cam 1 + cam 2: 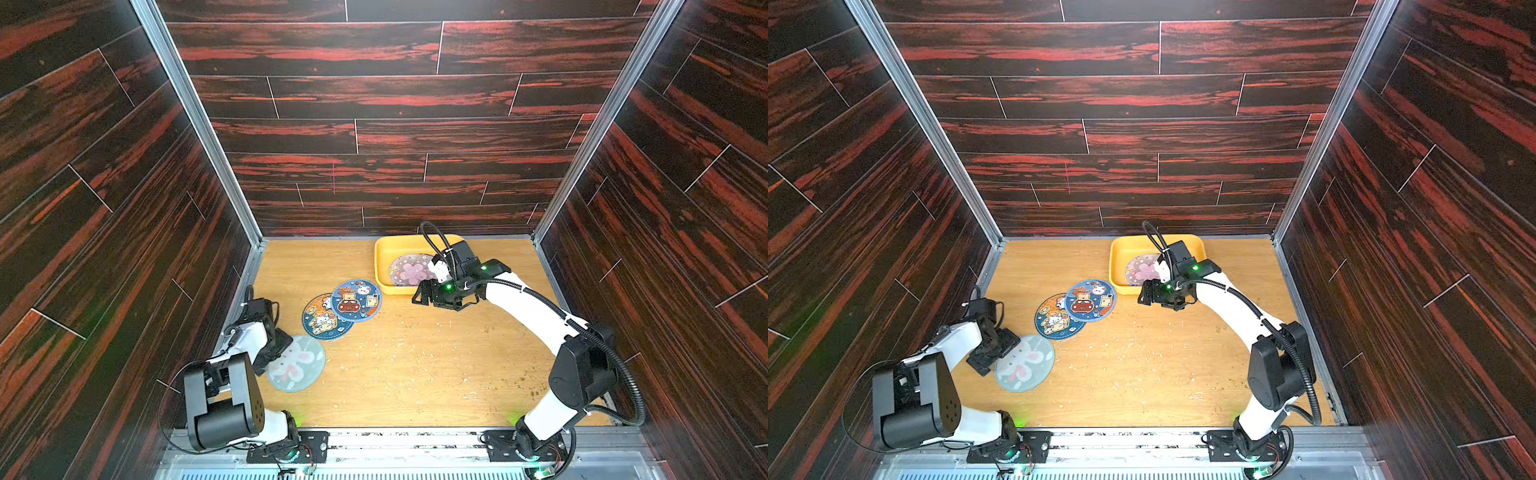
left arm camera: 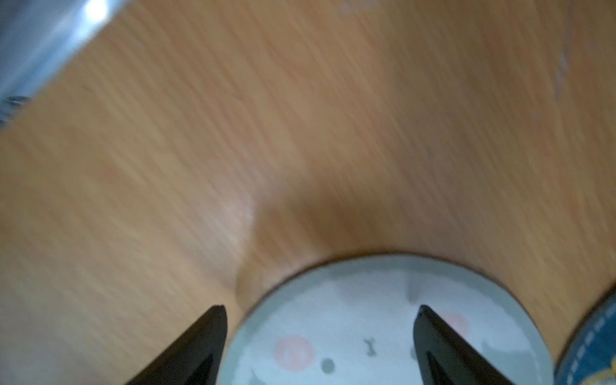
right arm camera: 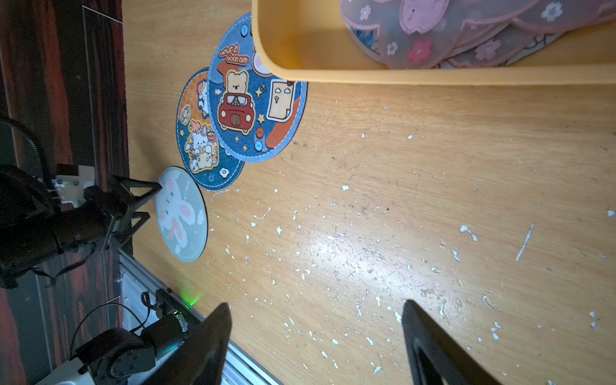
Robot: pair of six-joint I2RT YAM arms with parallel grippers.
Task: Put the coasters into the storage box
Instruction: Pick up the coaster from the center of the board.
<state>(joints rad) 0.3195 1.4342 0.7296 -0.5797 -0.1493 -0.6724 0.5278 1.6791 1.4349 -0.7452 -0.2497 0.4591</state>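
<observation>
Your storage box (image 1: 381, 266) sits flat on the counter (image 1: 415, 374), and everything else is placed from it. Around its middle lies a pile of coasters topped by a translucent pink blossom coaster (image 1: 412, 271). The right wrist view shows more edges beneath that one (image 3: 466, 30), but you cannot count them. The left edge of the box floor is bare yellow.

3 coasters lie outside the box, all to its left and on its near side. The bear-in-car coaster (image 1: 356, 300) lies right at the box's near left corner; whether it touches the wall you cannot tell. It overlaps the cat coaster (image 1: 322, 323), which lies farther from the box. The grey-green rabbit coaster (image 1: 297, 365) lies farthest from the box, just beside the cat coaster.

Your left pincer (image 2: 320, 310) hangs low at the rabbit coaster's edge farthest from the box. Its jaws are spread wide and grip nothing: 1 finger is over the disc, the other over bare counter. That wrist view is blurred.

Your right pincer (image 3: 316, 303) hovers just in front of the box's near wall, over bare counter. Its jaws are wide and empty.
</observation>
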